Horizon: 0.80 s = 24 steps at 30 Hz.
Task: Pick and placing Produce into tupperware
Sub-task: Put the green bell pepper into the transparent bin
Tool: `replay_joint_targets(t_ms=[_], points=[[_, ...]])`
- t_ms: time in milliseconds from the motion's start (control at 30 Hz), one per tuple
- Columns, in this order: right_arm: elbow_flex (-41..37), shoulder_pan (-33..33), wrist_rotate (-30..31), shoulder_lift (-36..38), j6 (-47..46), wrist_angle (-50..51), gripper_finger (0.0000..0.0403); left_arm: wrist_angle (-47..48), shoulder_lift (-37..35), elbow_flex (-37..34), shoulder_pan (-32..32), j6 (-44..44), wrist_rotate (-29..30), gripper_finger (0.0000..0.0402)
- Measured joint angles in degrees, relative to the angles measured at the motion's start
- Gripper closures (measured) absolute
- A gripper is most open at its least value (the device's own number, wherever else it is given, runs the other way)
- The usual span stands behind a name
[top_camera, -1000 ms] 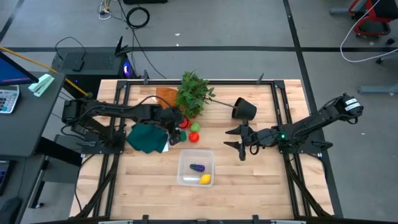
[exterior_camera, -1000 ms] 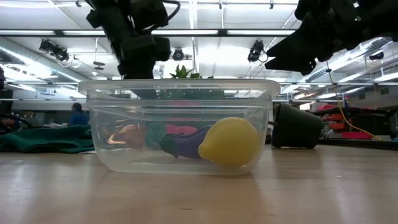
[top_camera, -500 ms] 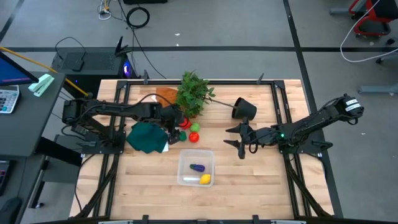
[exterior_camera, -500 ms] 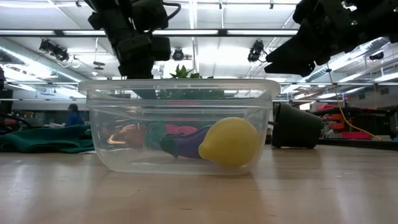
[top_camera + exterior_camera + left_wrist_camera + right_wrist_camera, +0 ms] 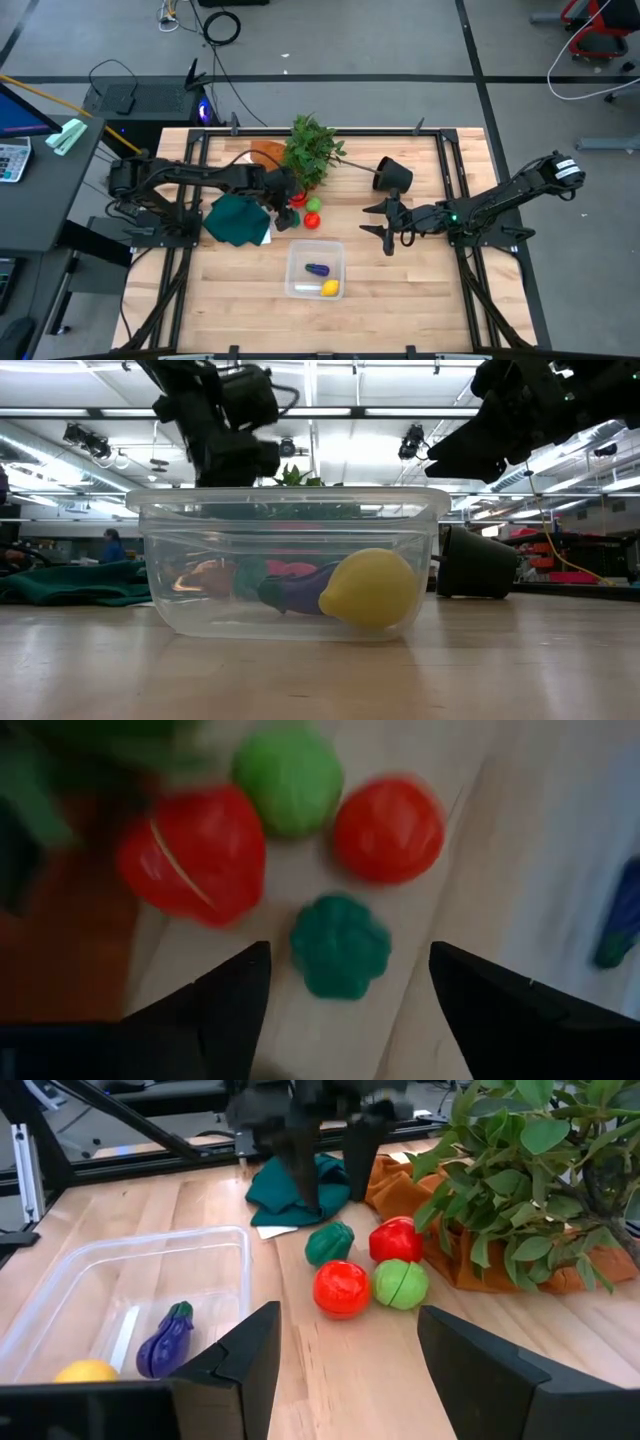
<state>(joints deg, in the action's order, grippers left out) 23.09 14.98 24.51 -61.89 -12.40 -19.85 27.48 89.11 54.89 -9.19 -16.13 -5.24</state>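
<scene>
Four produce pieces lie together on the table by the plant: a dark green one point(image 5: 340, 945), a red pepper point(image 5: 195, 855), a light green one point(image 5: 288, 778) and a red tomato point(image 5: 388, 828). My left gripper point(image 5: 283, 207) hangs open just above the dark green piece, a finger on either side and neither touching it. The clear tupperware point(image 5: 316, 270) sits near the front and holds a purple eggplant point(image 5: 318, 269) and a yellow lemon point(image 5: 329, 288). My right gripper point(image 5: 370, 220) waits open in the air to the tub's right, pointing at the produce point(image 5: 341, 1288).
A leafy plant point(image 5: 312, 150) stands behind the produce. A black pot point(image 5: 393, 175) lies on its side to the plant's right. A dark green cloth point(image 5: 237, 220) lies left of the produce and an orange cloth point(image 5: 265, 155) under the plant. Bare wood surrounds the tub.
My left gripper has sunk a little toward the produce cluster and turned slightly about its own line. The produce, the tub and my right gripper have stayed where they were.
</scene>
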Motion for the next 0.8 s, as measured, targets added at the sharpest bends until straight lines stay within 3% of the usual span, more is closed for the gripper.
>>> replay_joint_targets(t_ms=[433, 800], points=[[0.0, 0.0, 0.03, -0.02, -0.68, 0.1, 0.0208, -3.26, 7.76, 0.0, 0.04, 0.43, -0.35, 0.0114], [0.0, 0.0, 0.07, -0.02, -0.7, 0.11, 0.0208, -5.92, 9.37, -0.02, 0.04, 0.16, -1.48, 0.0115]])
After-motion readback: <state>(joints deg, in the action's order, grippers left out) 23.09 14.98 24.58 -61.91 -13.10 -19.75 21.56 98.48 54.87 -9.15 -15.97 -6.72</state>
